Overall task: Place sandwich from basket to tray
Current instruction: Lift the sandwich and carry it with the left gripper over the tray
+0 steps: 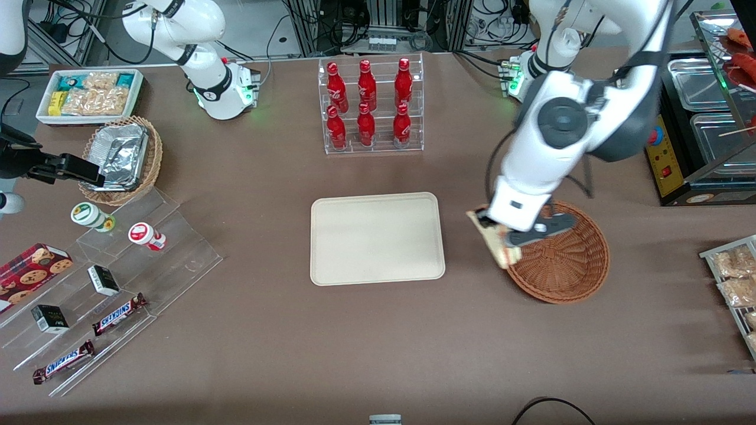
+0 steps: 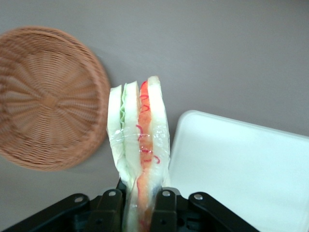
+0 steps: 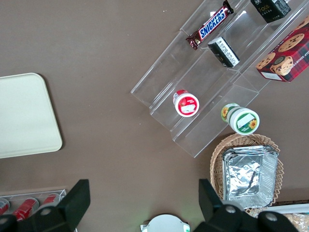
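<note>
My left gripper (image 1: 499,236) is shut on the sandwich (image 1: 495,241), a clear-wrapped wedge of white bread with red and green filling. It hangs in the air over the basket's rim, at the edge nearest the tray. In the left wrist view the sandwich (image 2: 140,145) stands upright between the two black fingers (image 2: 164,205). The round reddish-brown basket (image 1: 561,254) has nothing else in it that I can see; the wrist view shows the basket (image 2: 46,96) beside the sandwich. The cream tray (image 1: 377,238) lies bare in the table's middle, and a corner of the tray (image 2: 241,169) shows past the sandwich.
A clear rack of red bottles (image 1: 369,106) stands farther from the front camera than the tray. Toward the parked arm's end are a tan basket with foil trays (image 1: 121,156), a white bin of snacks (image 1: 88,94) and acrylic steps with candy bars (image 1: 118,313). A metal food warmer (image 1: 706,118) stands at the working arm's end.
</note>
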Action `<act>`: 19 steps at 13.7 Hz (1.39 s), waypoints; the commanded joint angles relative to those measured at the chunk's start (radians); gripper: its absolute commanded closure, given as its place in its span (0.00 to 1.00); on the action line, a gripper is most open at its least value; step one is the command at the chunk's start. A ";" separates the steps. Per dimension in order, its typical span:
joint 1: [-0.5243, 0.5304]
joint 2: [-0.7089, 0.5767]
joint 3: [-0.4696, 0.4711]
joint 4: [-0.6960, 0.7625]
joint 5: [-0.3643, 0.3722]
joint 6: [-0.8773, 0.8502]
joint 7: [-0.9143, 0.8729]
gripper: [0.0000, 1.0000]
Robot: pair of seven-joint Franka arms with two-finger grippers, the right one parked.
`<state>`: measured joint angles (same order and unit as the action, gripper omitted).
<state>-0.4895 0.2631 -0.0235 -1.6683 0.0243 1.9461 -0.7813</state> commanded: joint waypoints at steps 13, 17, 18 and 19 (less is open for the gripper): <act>-0.331 0.468 -0.013 0.317 0.002 0.169 -0.004 1.00; -0.351 0.511 -0.013 0.311 0.063 0.174 0.025 1.00; -0.353 0.525 -0.013 0.311 0.065 0.174 0.027 1.00; -0.353 0.536 -0.013 0.312 0.081 0.175 0.027 1.00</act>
<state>-0.8286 0.7653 -0.0467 -1.3892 0.0791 2.1260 -0.7691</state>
